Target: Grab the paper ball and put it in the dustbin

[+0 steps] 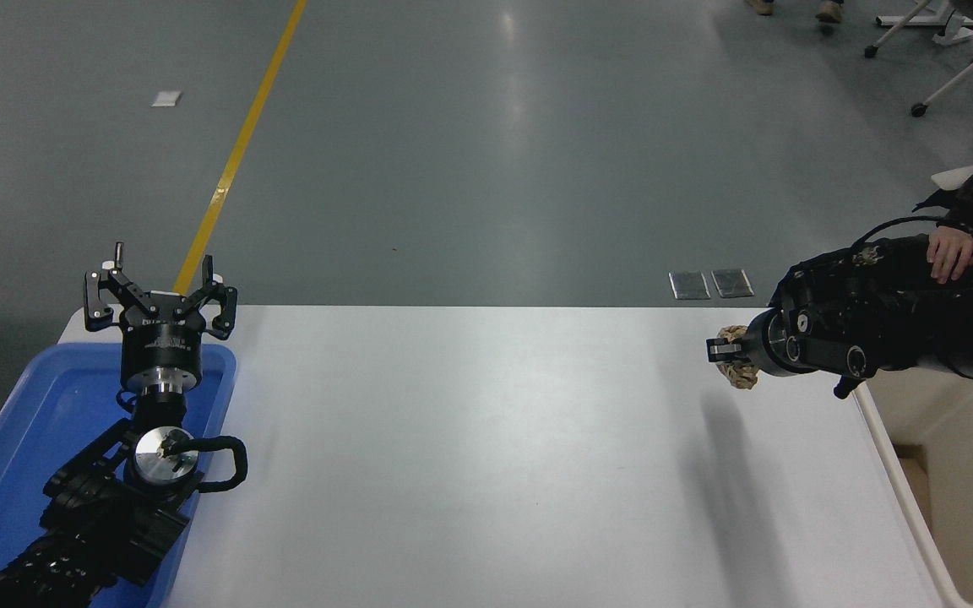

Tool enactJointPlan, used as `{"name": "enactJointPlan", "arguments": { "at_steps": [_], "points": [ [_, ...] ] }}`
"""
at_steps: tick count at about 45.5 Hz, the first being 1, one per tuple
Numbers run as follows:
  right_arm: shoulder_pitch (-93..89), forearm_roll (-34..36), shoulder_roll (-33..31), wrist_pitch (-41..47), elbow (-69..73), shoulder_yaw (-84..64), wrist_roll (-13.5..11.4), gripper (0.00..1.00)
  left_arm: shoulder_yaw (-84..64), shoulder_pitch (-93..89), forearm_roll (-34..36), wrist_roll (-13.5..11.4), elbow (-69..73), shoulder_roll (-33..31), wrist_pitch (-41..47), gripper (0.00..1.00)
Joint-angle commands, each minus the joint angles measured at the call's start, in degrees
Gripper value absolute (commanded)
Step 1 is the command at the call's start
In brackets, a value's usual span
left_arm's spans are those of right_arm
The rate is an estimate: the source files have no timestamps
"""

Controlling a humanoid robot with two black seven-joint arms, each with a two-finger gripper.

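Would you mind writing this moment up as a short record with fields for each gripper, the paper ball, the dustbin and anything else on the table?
right gripper: shut on the paper ball, held above the table
paper ball: crumpled tan paper, off the table, left of the dustbin
dustbin: cream tub at the table's right edge
left gripper: open, parked over the blue tray
person: a hand at the far right
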Motion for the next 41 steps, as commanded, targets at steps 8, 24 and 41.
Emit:
{"name": "enactJointPlan", "arguments": {
  "at_steps": [8,24,41],
  "points": [
    [25.90,0.59,-8.29,7.78,20.20,-5.79,0.10,0.00,0.00,0.08,0.00,-0.01,0.01,0.09,-0.02,0.99],
    [41.90,0.68,-11.46,20.96,24.95,-5.96,0.18,0.00,0.00,0.08,0.00,-0.01,0.01,0.09,-0.02,0.99],
    [45.68,0.59,-12.86,24.49,24.69,-10.80,0.10,0.00,0.00,0.08,0.00,-0.01,0.01,0.09,-0.02,0.99]
  ]
}}
